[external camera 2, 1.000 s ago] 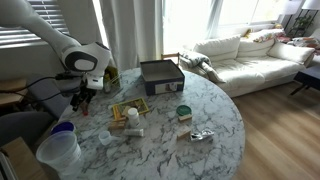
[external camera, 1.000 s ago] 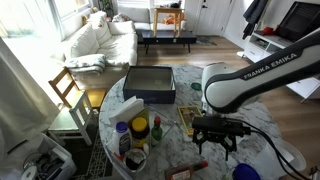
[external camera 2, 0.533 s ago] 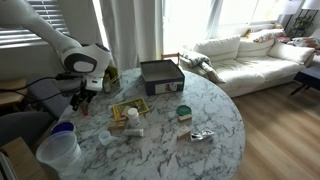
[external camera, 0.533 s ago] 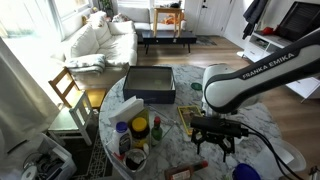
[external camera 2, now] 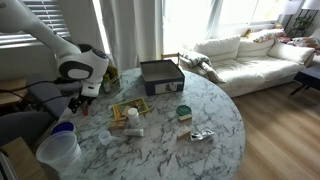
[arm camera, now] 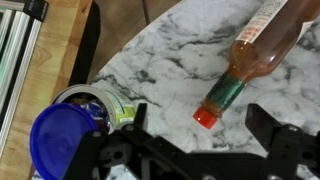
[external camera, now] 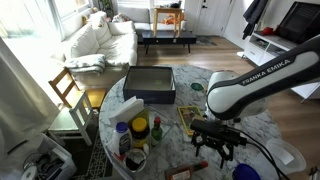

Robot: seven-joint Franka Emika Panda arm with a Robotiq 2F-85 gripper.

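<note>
My gripper (arm camera: 203, 135) is open and empty, its two black fingers (arm camera: 270, 125) standing apart just above the marble table (arm camera: 170, 55). A hot-sauce bottle (arm camera: 258, 45) with a red cap lies on its side on the table. The cap points at the gap between my fingers and sits just ahead of them, not touching. An opened tin (arm camera: 100, 105) with its blue lid leaning on it stands to the left of my left finger. In both exterior views the gripper (external camera: 219, 150) (external camera 2: 80, 100) hangs low over the table's edge region.
A dark shallow box (external camera: 150, 85) (external camera 2: 160, 75) sits at the table's far side. Condiment bottles (external camera: 140, 127), a flat yellow-bordered item (external camera 2: 128, 110), a green tin (external camera 2: 184, 112) and a large plastic cup (external camera 2: 57, 152) crowd the table. A wooden chair (external camera: 65, 90) stands beside it.
The arm has shifted a little and the gripper has come lower toward the table's near edge. The jaws stay open; nothing on the table has moved.
</note>
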